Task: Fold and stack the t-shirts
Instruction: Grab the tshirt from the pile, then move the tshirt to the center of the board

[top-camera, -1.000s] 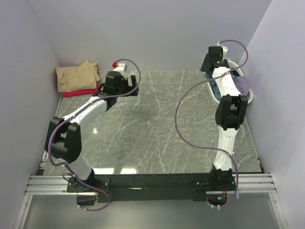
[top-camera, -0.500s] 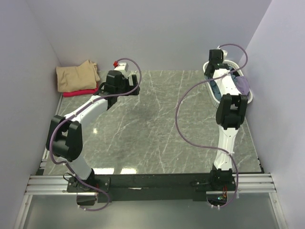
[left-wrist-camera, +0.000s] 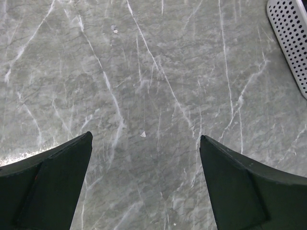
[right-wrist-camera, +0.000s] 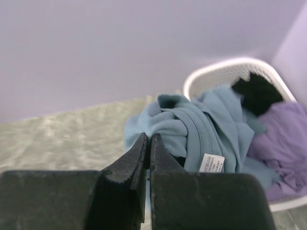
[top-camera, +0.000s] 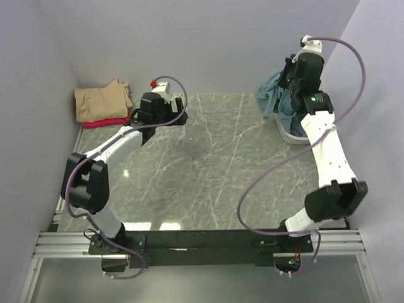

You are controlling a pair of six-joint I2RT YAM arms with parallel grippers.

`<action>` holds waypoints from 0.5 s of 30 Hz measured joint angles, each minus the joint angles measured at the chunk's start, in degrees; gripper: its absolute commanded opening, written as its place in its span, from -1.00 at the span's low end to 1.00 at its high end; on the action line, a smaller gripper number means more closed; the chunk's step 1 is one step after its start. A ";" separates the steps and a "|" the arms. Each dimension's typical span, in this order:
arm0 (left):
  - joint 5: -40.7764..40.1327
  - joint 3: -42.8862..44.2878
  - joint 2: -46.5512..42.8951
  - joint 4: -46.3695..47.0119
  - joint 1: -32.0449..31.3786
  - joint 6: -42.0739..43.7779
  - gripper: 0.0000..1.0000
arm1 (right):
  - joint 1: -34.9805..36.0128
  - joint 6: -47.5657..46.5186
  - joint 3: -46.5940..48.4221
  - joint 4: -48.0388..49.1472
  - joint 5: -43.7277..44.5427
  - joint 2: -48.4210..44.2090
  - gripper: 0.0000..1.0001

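Observation:
A dusty teal-blue t-shirt hangs bunched over the basket's left rim, and my right gripper is shut on a fold of it. In the right wrist view the gripper has its jaws pressed together on the teal cloth near the neck band, and a white label shows. A lilac t-shirt and a black t-shirt lie in the basket. A folded tan t-shirt rests on a red t-shirt at the far left corner. My left gripper hovers open over bare table.
The white lattice-sided basket stands at the far right by the wall, and its perforated side shows in the left wrist view. Lilac-grey walls close in the grey marble table on three sides.
My right gripper closed inside the basket, then rose and swung up with the teal-blue t-shirt, which now hangs out over the rim. The left arm barely moved.

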 measured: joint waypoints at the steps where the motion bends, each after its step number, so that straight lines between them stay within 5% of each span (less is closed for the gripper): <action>1: 0.20 -0.02 -0.04 -0.02 0.00 -0.09 0.99 | 0.81 -0.44 0.42 -0.02 -0.46 -1.92 -1.00; 15: -2.89 -5.07 -9.99 0.83 0.00 -2.75 0.99 | 20.44 -6.58 -1.36 -7.82 -4.70 -18.91 -1.00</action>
